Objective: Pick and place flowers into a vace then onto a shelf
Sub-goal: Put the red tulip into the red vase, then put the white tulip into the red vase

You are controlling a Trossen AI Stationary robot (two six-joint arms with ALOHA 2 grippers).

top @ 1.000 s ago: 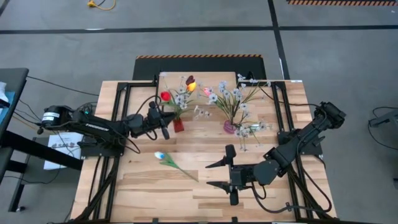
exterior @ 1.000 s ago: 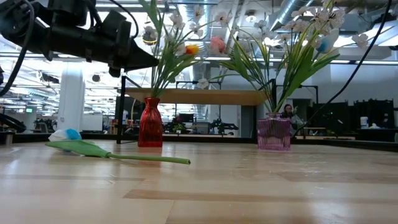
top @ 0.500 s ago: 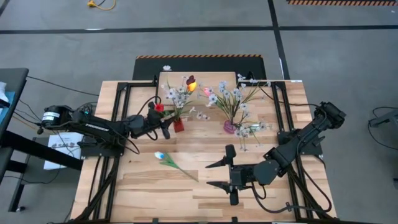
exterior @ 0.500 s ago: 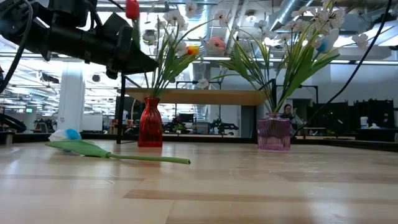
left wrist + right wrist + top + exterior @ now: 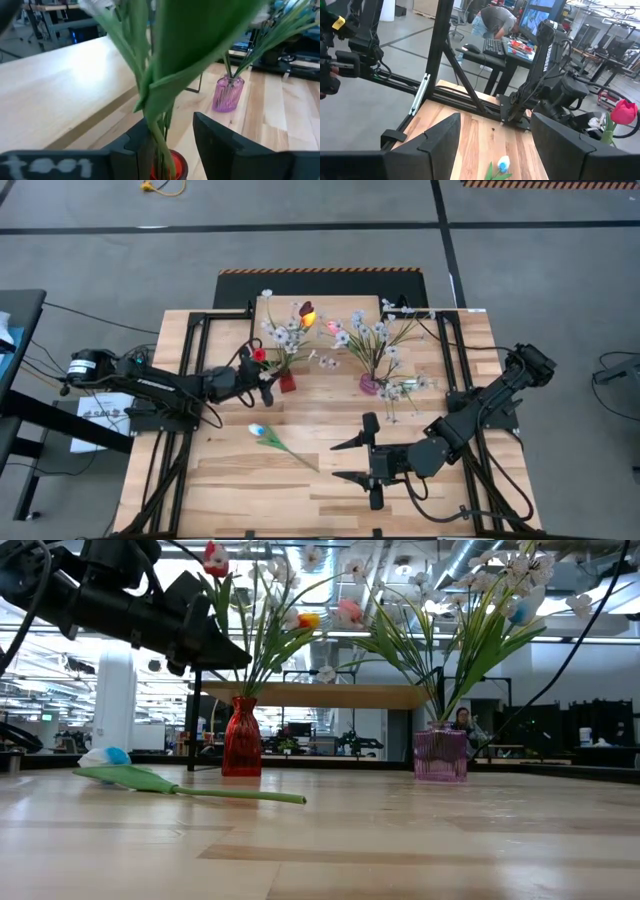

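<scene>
Writing can be seen on the left pincer; the left pincer (image 5: 262,383) hovers beside the red vase (image 5: 287,381), jaws partly open around green stems without gripping; a red tulip (image 5: 214,557) stands in that vase; the right pincer (image 5: 352,461), wide open and empty, waits near a white flower (image 5: 275,440) lying on the table (image 5: 300,500); the shelf (image 5: 330,695) stands behind.
</scene>
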